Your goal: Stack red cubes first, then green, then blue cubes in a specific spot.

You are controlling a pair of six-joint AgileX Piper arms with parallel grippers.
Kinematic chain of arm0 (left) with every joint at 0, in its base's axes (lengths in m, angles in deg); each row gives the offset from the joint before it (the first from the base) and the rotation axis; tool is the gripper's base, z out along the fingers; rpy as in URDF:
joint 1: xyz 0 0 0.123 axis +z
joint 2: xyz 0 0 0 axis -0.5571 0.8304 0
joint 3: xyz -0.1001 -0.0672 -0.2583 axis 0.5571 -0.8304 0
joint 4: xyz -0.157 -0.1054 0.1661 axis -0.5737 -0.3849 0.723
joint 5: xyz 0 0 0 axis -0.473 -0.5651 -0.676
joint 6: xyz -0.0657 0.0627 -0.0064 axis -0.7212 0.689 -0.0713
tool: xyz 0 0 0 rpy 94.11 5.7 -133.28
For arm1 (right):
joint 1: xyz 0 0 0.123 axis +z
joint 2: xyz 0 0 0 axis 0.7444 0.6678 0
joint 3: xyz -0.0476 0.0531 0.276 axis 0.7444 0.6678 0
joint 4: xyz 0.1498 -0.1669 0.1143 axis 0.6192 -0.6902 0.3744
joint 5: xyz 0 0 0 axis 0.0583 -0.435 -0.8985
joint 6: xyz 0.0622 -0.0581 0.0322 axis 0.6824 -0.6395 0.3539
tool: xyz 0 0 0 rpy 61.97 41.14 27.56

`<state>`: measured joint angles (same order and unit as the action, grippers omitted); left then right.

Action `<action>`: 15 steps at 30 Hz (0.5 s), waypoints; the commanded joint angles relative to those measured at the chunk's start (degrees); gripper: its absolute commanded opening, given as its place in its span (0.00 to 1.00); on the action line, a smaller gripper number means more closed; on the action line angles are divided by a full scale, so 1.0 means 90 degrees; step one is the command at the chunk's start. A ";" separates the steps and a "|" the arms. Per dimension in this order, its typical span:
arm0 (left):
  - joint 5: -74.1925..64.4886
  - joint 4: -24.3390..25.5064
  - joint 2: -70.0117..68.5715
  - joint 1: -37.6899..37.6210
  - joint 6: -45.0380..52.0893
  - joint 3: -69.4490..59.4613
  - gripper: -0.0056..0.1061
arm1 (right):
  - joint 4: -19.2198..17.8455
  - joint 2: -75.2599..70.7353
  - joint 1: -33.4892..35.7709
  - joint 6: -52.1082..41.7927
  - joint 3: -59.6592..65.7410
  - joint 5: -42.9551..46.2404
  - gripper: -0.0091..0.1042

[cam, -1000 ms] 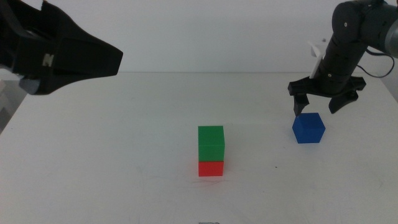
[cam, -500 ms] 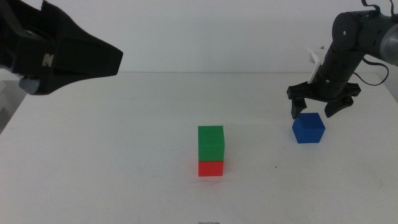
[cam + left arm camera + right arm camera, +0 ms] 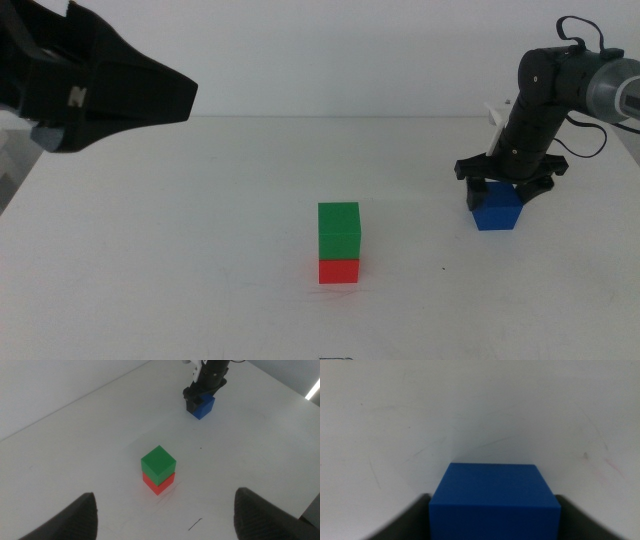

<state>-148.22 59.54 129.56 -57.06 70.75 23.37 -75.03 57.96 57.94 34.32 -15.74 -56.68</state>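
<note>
The left gripper [image 3: 162, 512] waits high at the left, jaws wide apart. Mid-table, the green cube [image 3: 339, 229] sits on the red cube [image 3: 339, 270] — 2 of 3 stacked. At right, the right gripper [image 3: 505, 186] straddles the blue cube [image 3: 497, 209], jaws apart — not yet lifted.

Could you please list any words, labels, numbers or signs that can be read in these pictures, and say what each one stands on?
"Z": a single pale mark that reads like this letter, on the dark left arm at the middle view's left edge; it may be a logo.
Nothing is printed on the red cube, green cube or blue cube; their faces are plain.
No text shows on the right hand or table.
</note>
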 commanded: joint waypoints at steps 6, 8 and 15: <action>0.0395 -0.0158 -0.0069 -0.0002 -0.0041 0.0138 0.89 | -0.0074 -0.0508 -0.0038 -0.0177 -0.0187 -0.0190 0.07; 0.0395 -0.0158 -0.0069 -0.0002 -0.0041 0.0138 0.89 | -0.0074 -0.0672 -0.0030 -0.0172 -0.0164 -0.0286 0.07; 0.0395 -0.0158 -0.0069 -0.0002 -0.0041 0.0138 0.89 | -0.0074 -0.1958 0.0269 0.0020 0.0754 0.0043 0.07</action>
<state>-148.22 59.54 129.56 -57.06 70.75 23.37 -75.70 46.11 59.40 34.32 -9.92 -57.67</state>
